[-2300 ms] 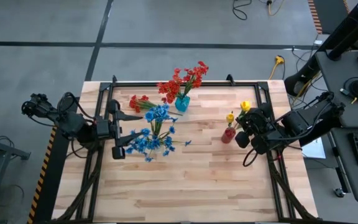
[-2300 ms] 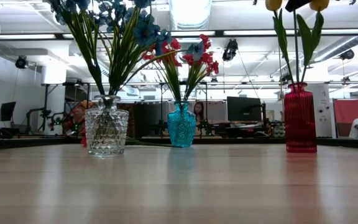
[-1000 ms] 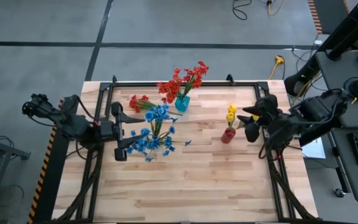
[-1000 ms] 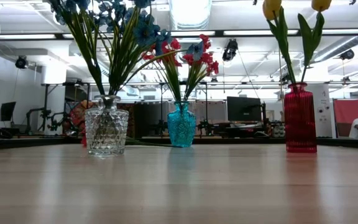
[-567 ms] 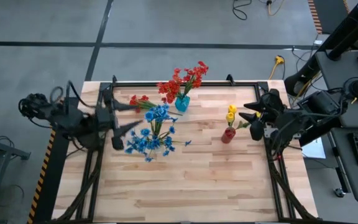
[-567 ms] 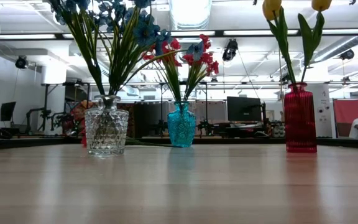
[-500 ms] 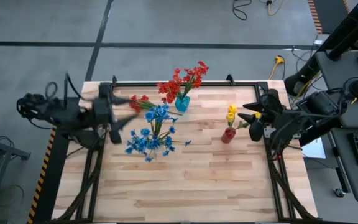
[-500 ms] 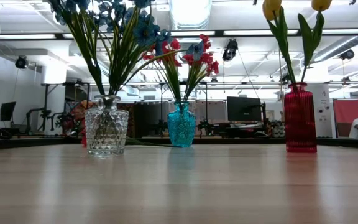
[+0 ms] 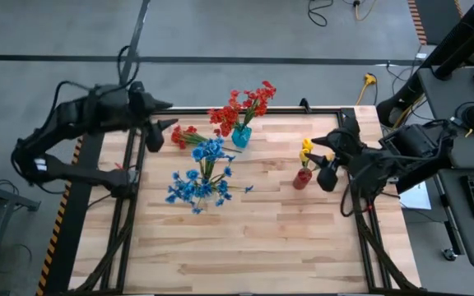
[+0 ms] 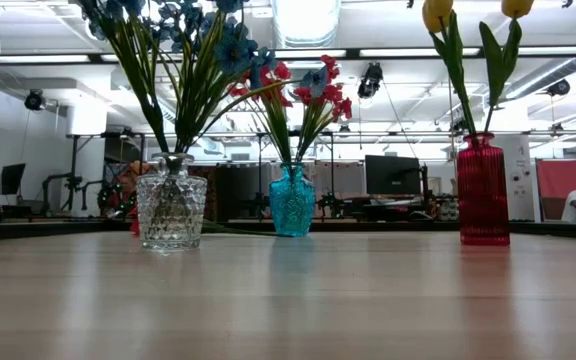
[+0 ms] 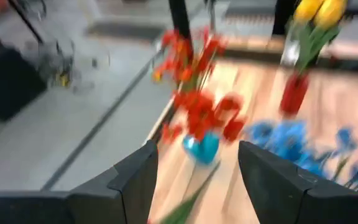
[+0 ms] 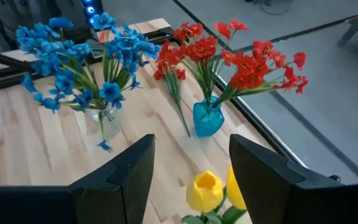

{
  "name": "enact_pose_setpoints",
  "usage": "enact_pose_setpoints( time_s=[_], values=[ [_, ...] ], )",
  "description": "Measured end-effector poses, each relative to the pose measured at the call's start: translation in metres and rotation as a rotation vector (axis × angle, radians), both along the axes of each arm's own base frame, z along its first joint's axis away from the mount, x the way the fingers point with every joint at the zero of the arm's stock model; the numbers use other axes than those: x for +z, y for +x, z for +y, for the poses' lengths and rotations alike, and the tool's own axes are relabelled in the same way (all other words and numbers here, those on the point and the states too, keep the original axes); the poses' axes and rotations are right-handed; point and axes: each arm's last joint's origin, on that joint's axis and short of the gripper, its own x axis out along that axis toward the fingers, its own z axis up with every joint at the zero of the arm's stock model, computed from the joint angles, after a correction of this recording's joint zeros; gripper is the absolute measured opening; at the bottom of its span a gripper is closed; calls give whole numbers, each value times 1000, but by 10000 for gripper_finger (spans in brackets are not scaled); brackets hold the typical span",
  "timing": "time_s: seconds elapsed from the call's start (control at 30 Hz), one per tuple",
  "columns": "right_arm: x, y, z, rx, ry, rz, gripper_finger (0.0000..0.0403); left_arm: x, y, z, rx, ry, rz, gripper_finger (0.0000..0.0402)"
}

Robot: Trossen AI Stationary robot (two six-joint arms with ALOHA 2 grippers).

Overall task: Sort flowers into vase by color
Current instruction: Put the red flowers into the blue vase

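Observation:
Blue flowers stand in a clear glass vase (image 9: 206, 177) (image 10: 171, 210). Red flowers stand in a teal vase (image 9: 241, 136) (image 10: 291, 200). Yellow flowers (image 9: 304, 148) stand in a red vase (image 9: 302, 178) (image 10: 483, 190). One loose red flower (image 9: 186, 134) (image 12: 171, 79) lies flat on the table at the far left. My left gripper (image 9: 160, 117) is open and empty, raised just left of that flower's head; its stalk (image 11: 188, 200) shows blurred between the fingers. My right gripper (image 9: 327, 156) is open and empty, just right of the yellow flowers (image 12: 207, 190).
A black frame (image 9: 138, 140) runs along the table's left, far and right edges. The near half of the wooden table (image 9: 245, 247) is bare. Beyond the right edge stand a desk and cables (image 9: 467, 107).
My left arm has swung toward the table's far edge, from beside the blue flowers to beside the loose red flower, and has stayed open. My right gripper has opened by the yellow flowers, which stand in the red vase.

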Motion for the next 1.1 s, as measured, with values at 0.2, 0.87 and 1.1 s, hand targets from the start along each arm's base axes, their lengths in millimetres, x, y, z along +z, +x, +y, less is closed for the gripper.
enact_pose_setpoints(
  time_s=[0.2, 0.87, 1.1],
  values=[
    [4, 17, -6, -3, -47, 43, 201, -19, 2, 50, -63, -122, 134, 206],
    [13, 44, -26, 14, -100, 117, 201, -76, 3, 163, -288, -173, 296, 185],
    [10, 45, -26, 19, -109, 133, 201, -94, 11, 178, -318, -230, 346, 162]
  ],
)
